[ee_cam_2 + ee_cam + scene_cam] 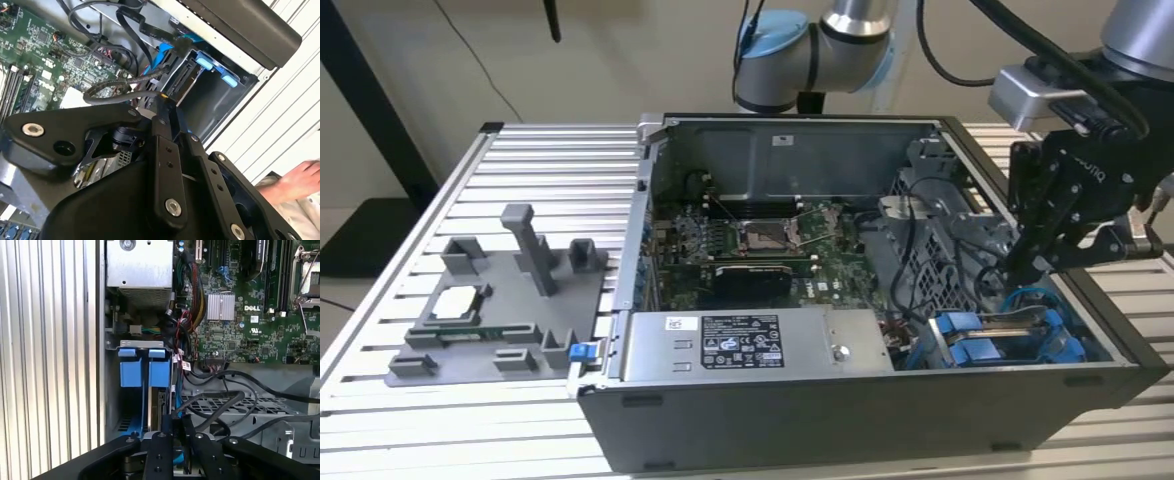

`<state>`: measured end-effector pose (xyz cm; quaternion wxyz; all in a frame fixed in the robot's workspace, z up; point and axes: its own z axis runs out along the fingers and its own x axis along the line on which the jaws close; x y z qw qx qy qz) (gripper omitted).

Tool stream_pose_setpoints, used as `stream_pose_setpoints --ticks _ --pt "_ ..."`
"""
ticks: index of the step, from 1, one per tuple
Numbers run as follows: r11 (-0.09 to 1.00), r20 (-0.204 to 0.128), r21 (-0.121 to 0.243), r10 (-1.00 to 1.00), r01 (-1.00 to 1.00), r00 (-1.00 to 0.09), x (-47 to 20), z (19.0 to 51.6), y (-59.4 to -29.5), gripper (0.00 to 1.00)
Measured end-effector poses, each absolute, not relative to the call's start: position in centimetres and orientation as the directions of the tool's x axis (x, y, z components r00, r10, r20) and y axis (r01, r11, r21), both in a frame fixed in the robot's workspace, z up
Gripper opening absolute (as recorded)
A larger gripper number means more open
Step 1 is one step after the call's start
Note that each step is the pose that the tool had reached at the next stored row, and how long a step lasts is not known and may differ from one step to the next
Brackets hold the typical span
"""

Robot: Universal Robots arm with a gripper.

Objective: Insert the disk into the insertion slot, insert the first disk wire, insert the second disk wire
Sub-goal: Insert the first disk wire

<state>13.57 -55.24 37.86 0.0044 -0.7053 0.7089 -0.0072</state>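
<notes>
Item: disk (pixel 159 374), blue carrier, seated in insertion slot (pixel 141 344), near corner of computer case (pixel 854 425), the exterior view's right | end effector (pixel 172 424): fingers pressed together at disk's far long side | wire pinched: cannot tell

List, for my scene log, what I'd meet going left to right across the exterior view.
Grey parts fixture → silver power supply → end effector.
</notes>
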Motion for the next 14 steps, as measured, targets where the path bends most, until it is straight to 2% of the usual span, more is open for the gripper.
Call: stream_pose_setpoints --ticks 14 --pt "0.008 0.02 0.013 -1.0 -1.0 -0.008 14.12 37.11 -55.91 0.0"
